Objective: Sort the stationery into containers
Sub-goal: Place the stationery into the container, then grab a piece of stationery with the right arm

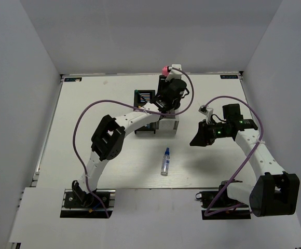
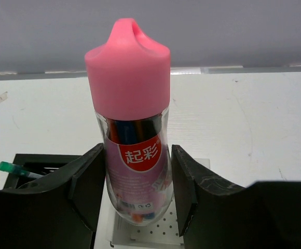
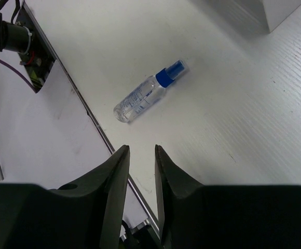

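- While the left gripper (image 2: pixel 136 202) hangs over the containers (image 1: pixel 155 122), its jaws are clamped on the lower body of a clear plastic bottle with a fat pink cap (image 2: pixel 132 104).
- That bottle's long axis looks close to upright, pink cap on top, though the top view foreshortens it too much to be certain.
- Directly beneath its base sits a white perforated square cup (image 2: pixel 155 233). Just left of that is a black mesh square cup (image 2: pixel 36 158) with a green-tipped pen (image 2: pixel 8 167) poking from it.
- A small clear bottle with a blue cap (image 1: pixel 165 162) lies flat on the white table (image 1: pixel 88 88), well apart from the cups, between the two arms.
- Its long axis runs roughly near-to-far, cap pointing toward the cups.
- The right gripper (image 3: pixel 141 153) hovers near it, black jaws a narrow gap apart with nothing between them.
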Controlling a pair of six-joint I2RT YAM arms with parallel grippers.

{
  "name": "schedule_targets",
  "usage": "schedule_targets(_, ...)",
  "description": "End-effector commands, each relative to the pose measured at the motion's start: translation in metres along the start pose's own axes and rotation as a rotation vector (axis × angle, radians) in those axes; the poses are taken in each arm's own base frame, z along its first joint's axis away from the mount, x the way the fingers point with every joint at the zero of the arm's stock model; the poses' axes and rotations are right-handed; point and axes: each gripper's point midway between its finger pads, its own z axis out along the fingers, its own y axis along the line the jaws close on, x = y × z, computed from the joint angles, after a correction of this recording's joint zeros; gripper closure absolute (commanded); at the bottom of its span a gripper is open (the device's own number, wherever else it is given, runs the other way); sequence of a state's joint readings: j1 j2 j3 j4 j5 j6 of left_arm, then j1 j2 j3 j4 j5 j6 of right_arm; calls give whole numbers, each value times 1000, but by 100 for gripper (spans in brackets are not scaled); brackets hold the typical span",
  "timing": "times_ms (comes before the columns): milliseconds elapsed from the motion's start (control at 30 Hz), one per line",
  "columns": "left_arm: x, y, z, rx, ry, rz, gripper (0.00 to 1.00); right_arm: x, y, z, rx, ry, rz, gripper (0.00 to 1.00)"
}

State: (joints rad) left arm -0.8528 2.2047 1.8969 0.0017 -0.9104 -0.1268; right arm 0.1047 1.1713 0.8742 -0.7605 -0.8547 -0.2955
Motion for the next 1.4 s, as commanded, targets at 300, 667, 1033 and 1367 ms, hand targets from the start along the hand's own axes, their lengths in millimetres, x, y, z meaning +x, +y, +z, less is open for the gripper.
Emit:
schedule_targets(300,21,-15,-2,57,66,-42,100,-14,12,-7,-36,-34,-36,63)
schedule_targets(667,33,-9,3,32,89,-39,57,-10,17,-6,-69,-10,-27,46)
schedule_targets(1033,-15,-9,-13,82,42,-113,13,-9,17,-5,-82,-1,-25,45)
schedule_targets(1367,-87,9,-49,118,-32,-210,0,-5,21,1,-106,32,6,38)
